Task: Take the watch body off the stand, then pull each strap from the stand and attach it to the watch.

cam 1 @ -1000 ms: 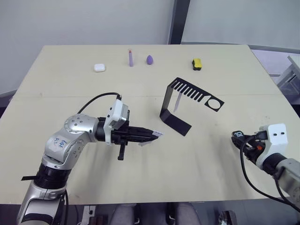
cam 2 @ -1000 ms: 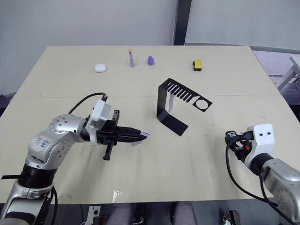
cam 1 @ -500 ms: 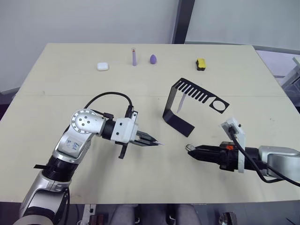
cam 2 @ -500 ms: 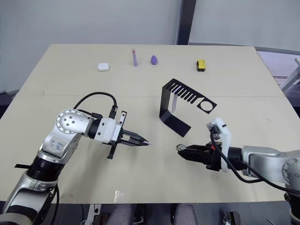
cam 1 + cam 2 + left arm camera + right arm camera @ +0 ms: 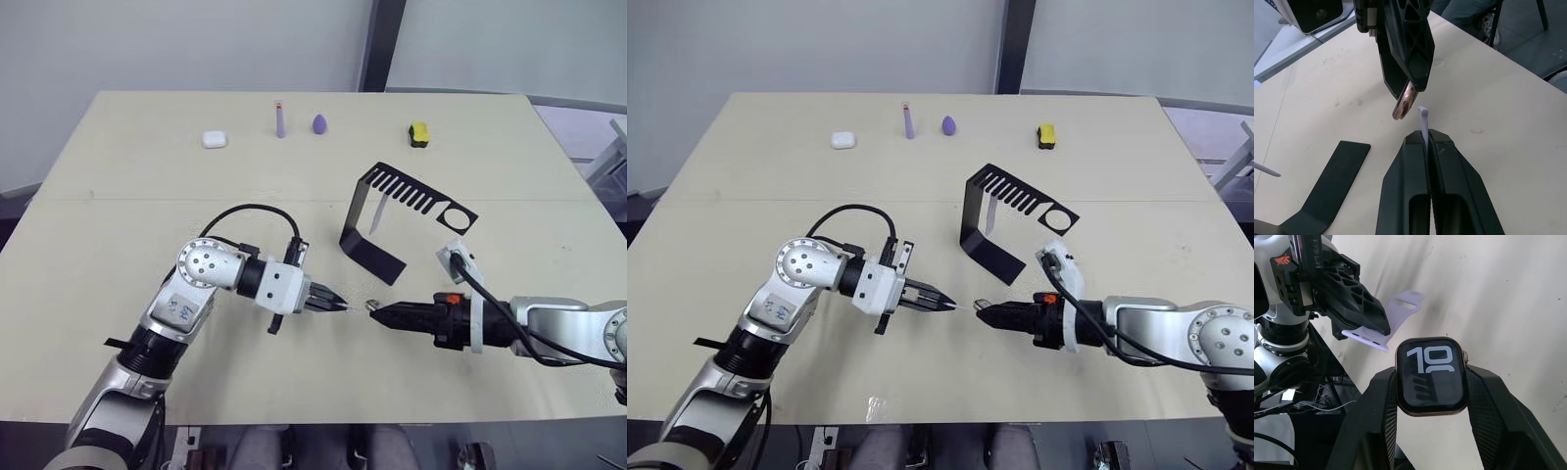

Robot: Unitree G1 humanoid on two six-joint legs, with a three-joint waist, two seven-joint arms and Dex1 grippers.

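Right gripper (image 5: pixel 1431 396) brought watch body (image 5: pixel 1431 377) near strap (image 5: pixel 1385 324).

Lighting was bright, even and diffuse, from overhead. The table (image 5: pixel 118 245) showed only soft, short shadows. The stand (image 5: pixel 367 230) cast a faint shadow just beside its base. Head views were sharp, without noticeable edge distortion. Left wrist view: near fingers (image 5: pixel 1400 196) looked slightly soft. Right wrist view: mild glare and dark streaked shadows lay across the tabletop; the watch body (image 5: pixel 1431 376) was sharp.
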